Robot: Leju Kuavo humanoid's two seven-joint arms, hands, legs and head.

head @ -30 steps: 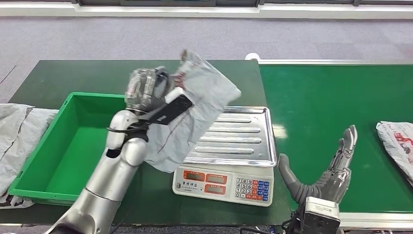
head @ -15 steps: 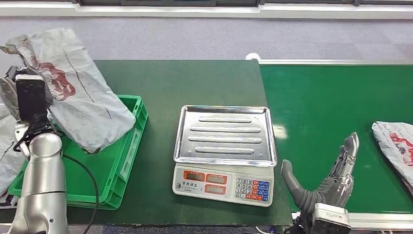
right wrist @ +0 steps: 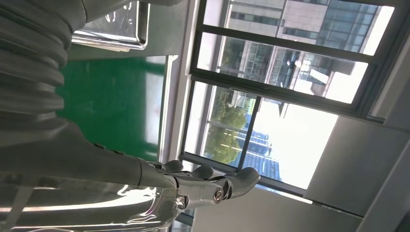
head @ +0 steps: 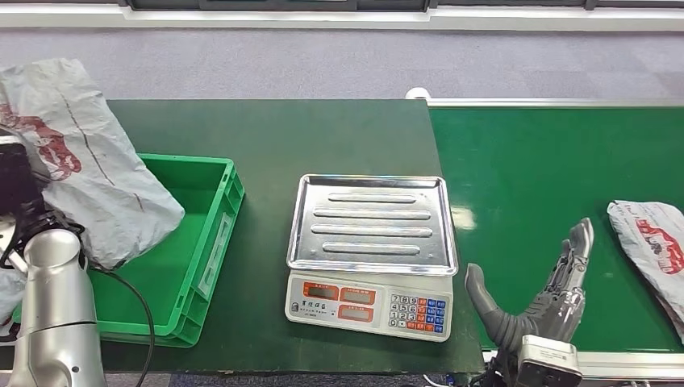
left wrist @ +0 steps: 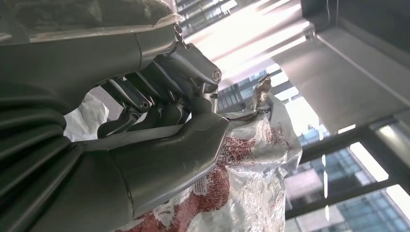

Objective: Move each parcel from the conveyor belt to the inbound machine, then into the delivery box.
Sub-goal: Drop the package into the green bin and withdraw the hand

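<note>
Your left hand holds the crinkly grey plastic parcel with red print above the green plastic box, and is already opening to let it drop. Your right hand waits with fingers spread, holding nothing. The camera block hides your left fingers from above.

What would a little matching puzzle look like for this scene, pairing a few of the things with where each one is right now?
Things:
1. grey parcel
2. second parcel
3. scale
4. right hand

Places:
A. lying on the conveyor belt
B. held by the left hand above the green box
C. open, at the belt's near edge
D. standing on the dark table, tray bare

Pairs: 1-B, 2-A, 3-D, 4-C
</note>
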